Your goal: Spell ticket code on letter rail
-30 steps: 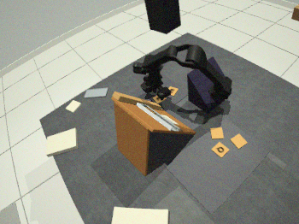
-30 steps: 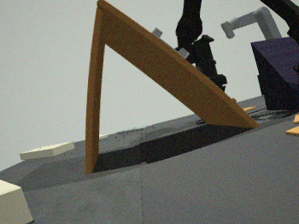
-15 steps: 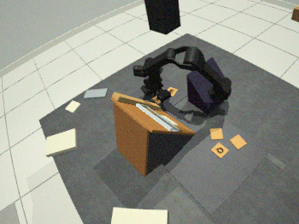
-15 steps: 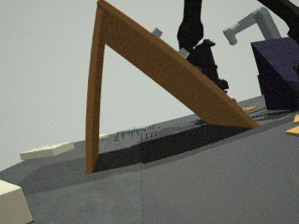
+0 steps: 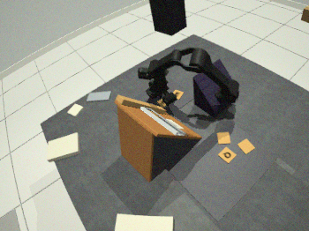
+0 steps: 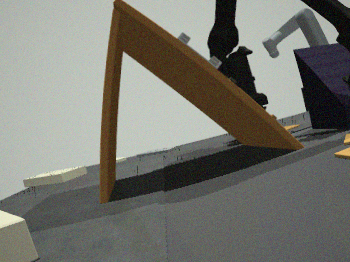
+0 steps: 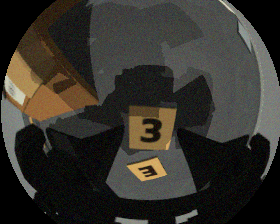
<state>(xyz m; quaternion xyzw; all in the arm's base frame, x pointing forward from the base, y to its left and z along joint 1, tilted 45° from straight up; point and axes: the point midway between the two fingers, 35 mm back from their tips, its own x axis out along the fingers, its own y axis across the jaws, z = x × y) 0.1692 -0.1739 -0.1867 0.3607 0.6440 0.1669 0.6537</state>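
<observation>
The sloped wooden board point(image 5: 134, 143) point(image 6: 175, 74) point(image 7: 60, 102) stands mid-counter. Its pale rail point(image 5: 154, 117) crosses the slope; the ticket point(image 5: 174, 124) point(image 7: 15, 92) is below it, its print unreadable now. My gripper point(image 5: 162, 99) point(image 7: 151, 130) is open, pointing down behind the board. A tile marked 3 point(image 7: 151, 120) lies between the spread fingertips, not gripped. A second tile point(image 5: 177, 93) point(image 7: 147, 170) with a similar, turned mark lies beside it. A ring-marked tile point(image 5: 227, 155) and two tiles point(image 5: 223, 137) point(image 5: 246, 145) with no mark visible lie right of the board. The board partly hides the gripper in the exterior view.
A purple wedge block point(image 5: 205, 92) point(image 6: 327, 77) stands behind, near the arm's base. Cream blocks point(image 5: 64, 146) point(image 5: 143, 224) lie left and in front. A small cream piece point(image 5: 75, 110) and a grey-blue plate point(image 5: 98, 96) lie at the far left. A black box point(image 5: 168, 11) stands beyond the counter.
</observation>
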